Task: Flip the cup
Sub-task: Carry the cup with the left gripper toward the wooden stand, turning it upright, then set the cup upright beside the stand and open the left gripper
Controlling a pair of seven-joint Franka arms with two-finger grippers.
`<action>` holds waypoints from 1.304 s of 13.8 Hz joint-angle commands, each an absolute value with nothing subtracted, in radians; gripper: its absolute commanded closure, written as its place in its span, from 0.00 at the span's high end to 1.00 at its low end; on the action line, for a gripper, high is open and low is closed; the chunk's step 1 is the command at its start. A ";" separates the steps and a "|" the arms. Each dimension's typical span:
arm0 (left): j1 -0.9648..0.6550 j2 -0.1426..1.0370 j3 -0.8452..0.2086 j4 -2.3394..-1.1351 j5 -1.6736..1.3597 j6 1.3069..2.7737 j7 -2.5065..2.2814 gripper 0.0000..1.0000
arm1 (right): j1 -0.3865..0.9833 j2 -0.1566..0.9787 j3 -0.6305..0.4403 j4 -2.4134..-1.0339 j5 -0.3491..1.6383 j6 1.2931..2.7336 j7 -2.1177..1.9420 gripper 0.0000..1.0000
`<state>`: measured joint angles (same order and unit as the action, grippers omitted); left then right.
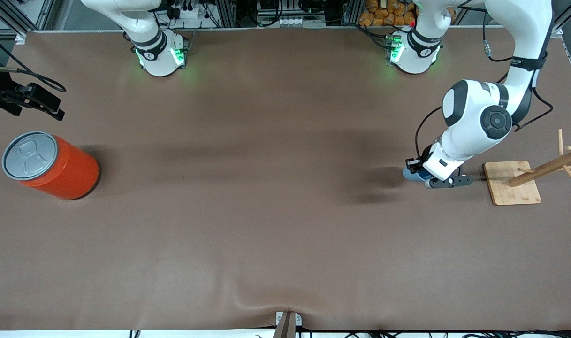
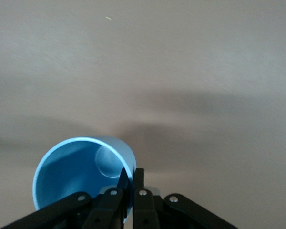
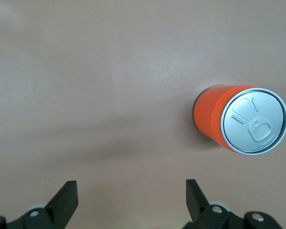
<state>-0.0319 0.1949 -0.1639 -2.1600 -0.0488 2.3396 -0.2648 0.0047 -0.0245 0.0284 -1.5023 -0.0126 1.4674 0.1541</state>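
The cup (image 1: 413,174) is small and light blue, and hangs above the table toward the left arm's end, beside a wooden rack. In the left wrist view the cup (image 2: 71,177) shows its darker blue inside and round bottom. My left gripper (image 1: 426,180) (image 2: 132,174) is shut on the cup's rim, one finger inside the wall and one outside. The cup is held clear of the table. My right gripper (image 1: 46,101) (image 3: 131,195) waits open and empty over the table's right arm end, close to the orange can.
A large orange-red can (image 1: 55,165) (image 3: 240,119) with a grey lid stands toward the right arm's end. A wooden peg rack on a square base (image 1: 506,190) stands right beside the cup, toward the table's end. Brown cloth covers the table (image 1: 266,211).
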 commanded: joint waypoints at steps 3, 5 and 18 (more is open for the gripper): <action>-0.018 0.193 -0.173 -2.168 0.159 2.387 -0.463 0.00 | -0.002 -0.029 0.034 -1.491 -0.015 1.453 0.153 1.00; -0.017 0.216 -0.172 -2.168 0.205 2.413 -0.509 0.00 | 0.000 -0.029 0.034 -1.491 -0.015 1.454 0.153 1.00; 0.054 0.301 -0.173 -2.161 0.273 2.557 -0.512 0.88 | -0.002 -0.029 0.034 -1.493 -0.002 1.456 0.152 1.00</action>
